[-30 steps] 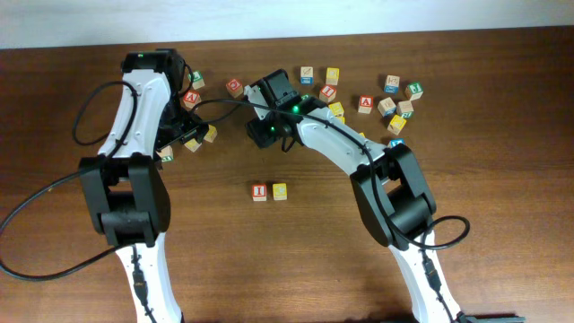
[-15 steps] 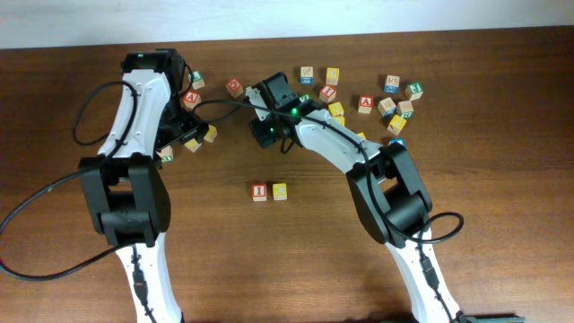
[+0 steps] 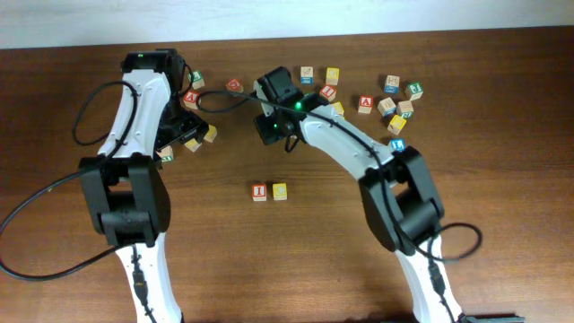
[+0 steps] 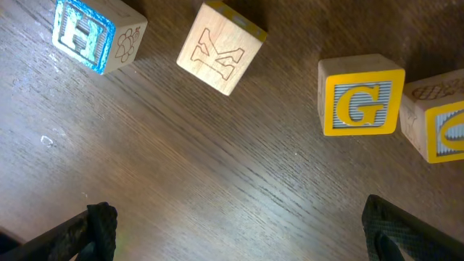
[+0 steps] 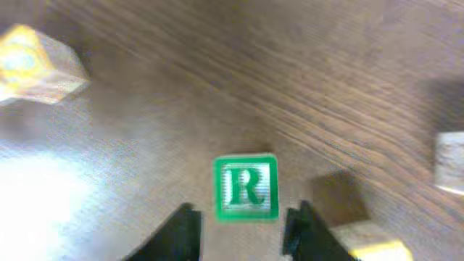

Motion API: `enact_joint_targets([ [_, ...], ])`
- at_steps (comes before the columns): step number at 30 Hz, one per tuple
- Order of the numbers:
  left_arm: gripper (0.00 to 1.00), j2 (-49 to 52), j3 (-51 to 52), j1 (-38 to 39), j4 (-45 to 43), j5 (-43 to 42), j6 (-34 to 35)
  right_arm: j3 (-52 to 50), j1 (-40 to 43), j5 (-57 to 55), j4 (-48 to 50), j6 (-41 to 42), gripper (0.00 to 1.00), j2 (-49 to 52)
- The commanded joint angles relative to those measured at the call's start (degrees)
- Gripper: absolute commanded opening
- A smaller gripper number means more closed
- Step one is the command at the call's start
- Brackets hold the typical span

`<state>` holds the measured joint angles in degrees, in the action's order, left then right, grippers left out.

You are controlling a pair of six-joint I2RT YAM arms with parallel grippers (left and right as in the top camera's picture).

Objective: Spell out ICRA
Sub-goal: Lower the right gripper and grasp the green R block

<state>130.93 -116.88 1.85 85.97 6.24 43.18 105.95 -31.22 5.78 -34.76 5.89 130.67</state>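
— green r block (image 5: 246, 187) lies letter-up on the worktop (image 5: 326, 65), below the fingertips (image 5: 181, 232) of the right hand (image 5: 244, 217). is it pinched?

— no. the fingers stand narrow, both above the block, and the wrist view is blurred. a second ago they stood much wider.

— has that hand moved otherwise?

— a little. seen from overhead, the right hand (image 3: 269, 131) has slid slightly away from the red block (image 3: 235, 85), and its lower arm has swung a touch to the right. in that view the r block is hidden beneath it.

— and the left hand?

— the left hand (image 4: 235, 225) is spread wide and empty over bare wood, as before. past its fingertips lie a blue h block (image 4: 94, 32), a plain k block (image 4: 221, 47) and a yellow g block (image 4: 361, 94), none touched.

— the word itself?

— the i block (image 3: 259, 191) and a yellow block (image 3: 280, 190) lie side by side near mid-worktop, well apart from both hands and unmoved. the yellow one's letter is too small to read. a red a block (image 3: 366, 103) sits in the scatter to the right.
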Motion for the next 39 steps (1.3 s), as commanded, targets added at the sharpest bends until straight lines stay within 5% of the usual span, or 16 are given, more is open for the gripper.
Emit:
enact_joint_targets([
  [1,0.99,-1.4,0.0,-0.2,0.0,0.2,0.5,0.1,-0.3,-0.5,-1.9,0.6,0.28,-6.1],
  [6,0.99,-1.4,0.0,-0.2,0.0,0.2,0.5,0.1,-0.3,-0.5,-1.9,0.3,0.62,-3.0],
  [34,0.99,-1.4,0.0,-0.2,0.0,0.2,0.5,0.1,-2.2,-6.5,5.5,0.0,0.56,6.4],
  [39,0.99,-1.4,0.0,-0.2,0.0,0.2,0.5,0.1,-2.2,-6.5,6.3,0.0,0.43,6.6],
])
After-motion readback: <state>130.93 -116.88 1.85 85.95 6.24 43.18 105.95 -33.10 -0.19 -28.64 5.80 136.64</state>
